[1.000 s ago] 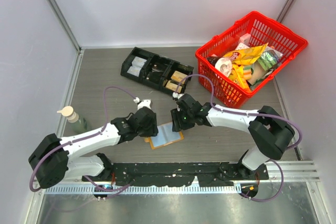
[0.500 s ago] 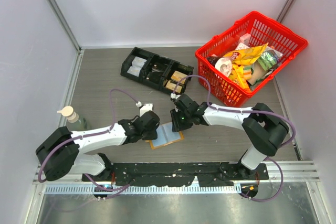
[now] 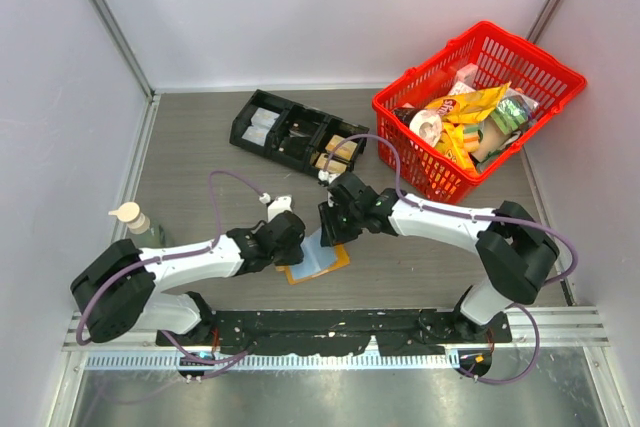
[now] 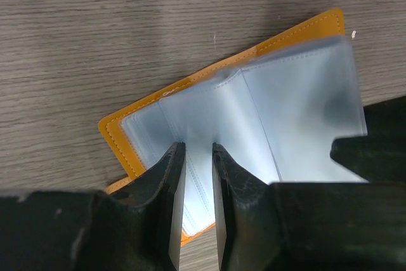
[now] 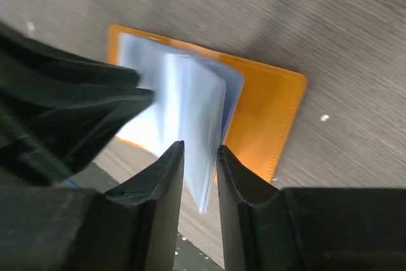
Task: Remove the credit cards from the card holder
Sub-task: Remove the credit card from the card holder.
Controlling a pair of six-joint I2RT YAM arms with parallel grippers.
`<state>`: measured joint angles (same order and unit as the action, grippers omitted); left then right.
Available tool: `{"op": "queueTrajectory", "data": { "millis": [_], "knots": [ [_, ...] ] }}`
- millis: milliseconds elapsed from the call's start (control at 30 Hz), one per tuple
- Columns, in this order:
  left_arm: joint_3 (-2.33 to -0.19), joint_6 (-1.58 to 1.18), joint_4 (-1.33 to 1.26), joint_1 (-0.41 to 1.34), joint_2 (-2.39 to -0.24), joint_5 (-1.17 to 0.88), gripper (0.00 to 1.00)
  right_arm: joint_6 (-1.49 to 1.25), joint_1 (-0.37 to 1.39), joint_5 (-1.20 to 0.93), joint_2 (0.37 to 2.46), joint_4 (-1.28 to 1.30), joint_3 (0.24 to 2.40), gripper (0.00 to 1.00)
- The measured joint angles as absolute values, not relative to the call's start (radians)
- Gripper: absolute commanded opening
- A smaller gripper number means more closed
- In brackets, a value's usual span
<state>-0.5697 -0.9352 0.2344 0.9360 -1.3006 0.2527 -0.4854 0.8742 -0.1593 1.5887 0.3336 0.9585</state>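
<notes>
Grey wood-grain desk (image 3: 200, 162) inside white walls. Small flat tan-orange bifold card holder (image 3: 320, 260) lies open near the middle of the near side, cover down on the desk, pale blue-grey plastic sleeves facing up. It sits between the two arms' heads, well near of the black compartment tray (image 3: 308, 115).

Left claw (image 4: 198, 147) comes in from the left and is down on the left part of the holder. Fingers (image 4: 170, 188) stand with only a thin gap and the pale sleeve shows in that gap. Cannot tell if it pinches a leaf or only presses on it.

Right claw (image 5: 201, 147) comes in from the right and far side. Its fingers stand apart around a loose pale sleeve leaf of the card holder: the leaf edge runs up between its fingers (image 5: 231, 182) and is lifted off the orange cover. Right wrist view shows bare orange cover under and beside the raised leaf. The leaf is blurred in both wrist views. Cannot tell whether any card is in the sleeves.

Red plastic mesh basket (image 3: 440, 179) full of snack packets stands far right, just right of the tray. Small pump bottle with a cream cap (image 3: 130, 215) stands at the left edge of the desk, well apart from the holder.
</notes>
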Motion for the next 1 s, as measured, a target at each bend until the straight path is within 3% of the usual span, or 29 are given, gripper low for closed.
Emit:
{"op": "queueTrajectory", "data": {
  "millis": [200,467,567,733,1000],
  "knots": [
    [-0.537,-0.953,0.221,0.936,-1.260,0.258,0.27,-0.490,0.909,-0.218,1.568,0.319,0.999,0.36],
    [-0.434,-1.032,0.253,0.937,-1.023,0.321,0.29,-0.492,0.925,-0.288,1.574,0.307,1.000,0.37],
    [-0.402,-1.066,0.267,0.937,-0.918,0.354,0.29,-0.492,0.928,-0.311,1.585,0.293,1.000,0.42],
    [-0.358,-1.106,0.289,0.937,-0.786,0.394,0.29,-0.478,0.934,-0.327,1.609,0.289,1.001,0.62],
    [-0.353,-1.122,0.301,0.937,-0.774,0.401,0.29,-0.453,0.941,-0.231,1.617,0.332,1.008,0.66]
  ]
}}
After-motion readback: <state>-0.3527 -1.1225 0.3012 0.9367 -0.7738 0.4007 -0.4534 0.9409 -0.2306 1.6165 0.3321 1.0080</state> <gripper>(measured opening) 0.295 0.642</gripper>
